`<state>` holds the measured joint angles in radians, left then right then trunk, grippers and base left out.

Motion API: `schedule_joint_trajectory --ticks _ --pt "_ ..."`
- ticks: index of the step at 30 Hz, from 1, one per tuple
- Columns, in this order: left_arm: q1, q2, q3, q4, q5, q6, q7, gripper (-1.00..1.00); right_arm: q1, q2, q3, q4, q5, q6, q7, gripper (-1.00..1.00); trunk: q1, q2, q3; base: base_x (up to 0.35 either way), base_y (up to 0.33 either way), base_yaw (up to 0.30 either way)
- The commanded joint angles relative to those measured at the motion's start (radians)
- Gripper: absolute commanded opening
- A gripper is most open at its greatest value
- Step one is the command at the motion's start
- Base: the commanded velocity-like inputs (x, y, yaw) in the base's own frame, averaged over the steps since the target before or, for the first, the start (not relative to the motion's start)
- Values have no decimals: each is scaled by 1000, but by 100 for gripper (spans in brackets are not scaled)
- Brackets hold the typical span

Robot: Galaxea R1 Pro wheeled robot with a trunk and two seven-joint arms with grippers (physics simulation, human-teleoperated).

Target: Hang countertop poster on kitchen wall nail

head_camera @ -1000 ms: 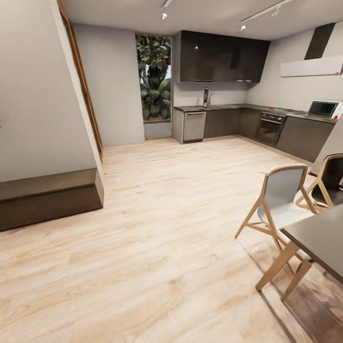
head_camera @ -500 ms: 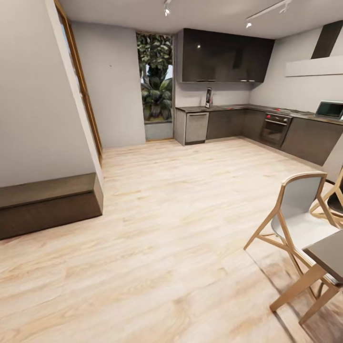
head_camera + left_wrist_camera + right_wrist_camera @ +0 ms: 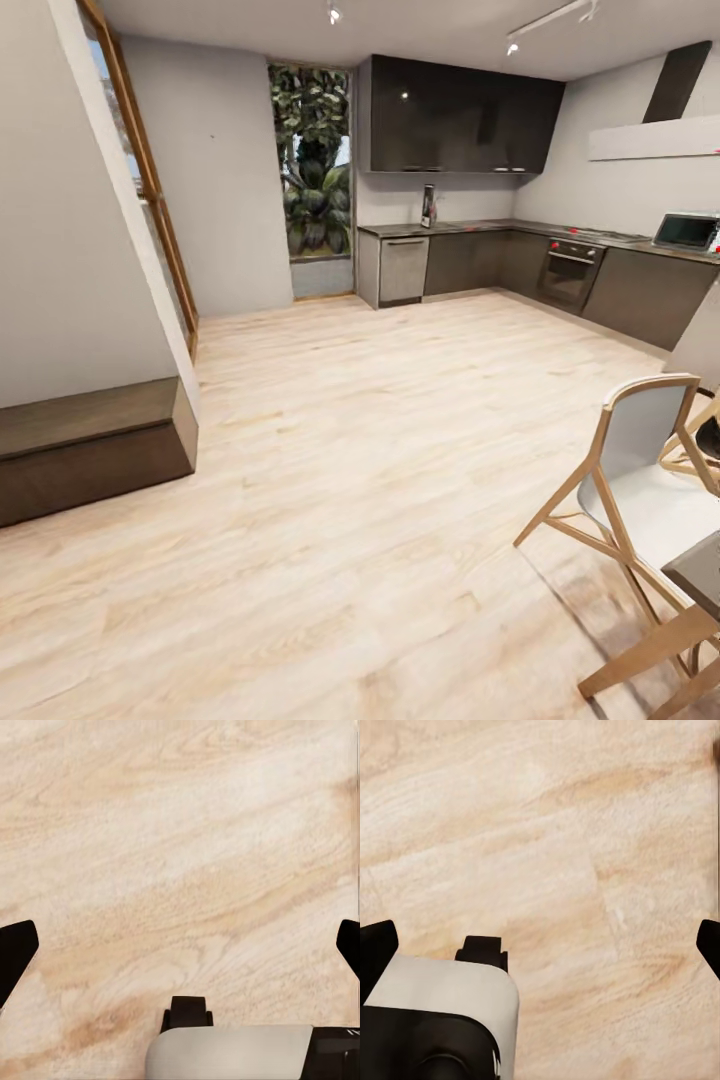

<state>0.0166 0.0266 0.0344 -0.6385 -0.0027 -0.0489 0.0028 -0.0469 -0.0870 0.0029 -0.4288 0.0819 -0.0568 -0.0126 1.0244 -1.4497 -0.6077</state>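
Observation:
The kitchen countertop [image 3: 500, 227] runs in an L along the far and right walls, a dark slab over dark grey cabinets. The poster is visible on it as a small dark upright shape. One tiny dark speck, a wall nail [image 3: 212, 137], marks the light grey wall left of the window. My left gripper [image 3: 180, 945] hangs over bare wood floor, its black fingertips [image 3: 15, 952] spread wide with nothing between them. In the same way my right gripper [image 3: 540, 945] is open over the floor, holding nothing.
A wooden chair [image 3: 640, 480] and a dark table corner [image 3: 700, 575] stand at the near right. A low dark bench [image 3: 90, 450] juts from the left wall. An oven [image 3: 570, 275], a microwave [image 3: 686, 231] and a dishwasher [image 3: 403, 268] line the kitchen. Wide wood floor lies ahead.
The whole head view has shifted with the camera: the chair and table have slid toward the right edge, and the left wall and bench fill less of the left.

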Motion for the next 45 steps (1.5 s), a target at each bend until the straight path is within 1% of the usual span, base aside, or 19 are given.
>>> schedule_joint_trajectory --ticks 1,12,16,45 --pt "1 0 1 -1 0 -2 0 100 -1 0 0 1 9 -2 -1 100 1 0 -1 337 0 -243" --pt "0 1 1 -1 0 -2 0 100 -1 1 0 1 9 -3 -1 100 1 0 -1 337 0 -257" --pt "0 1 1 -1 0 -2 0 100 -1 0 1 1 9 -3 -1 100 1 0 -1 337 0 -144" --pt "1 1 1 -1 0 -2 0 100 -1 0 0 2 8 -2 -1 100 1 0 -1 337 4 -6"
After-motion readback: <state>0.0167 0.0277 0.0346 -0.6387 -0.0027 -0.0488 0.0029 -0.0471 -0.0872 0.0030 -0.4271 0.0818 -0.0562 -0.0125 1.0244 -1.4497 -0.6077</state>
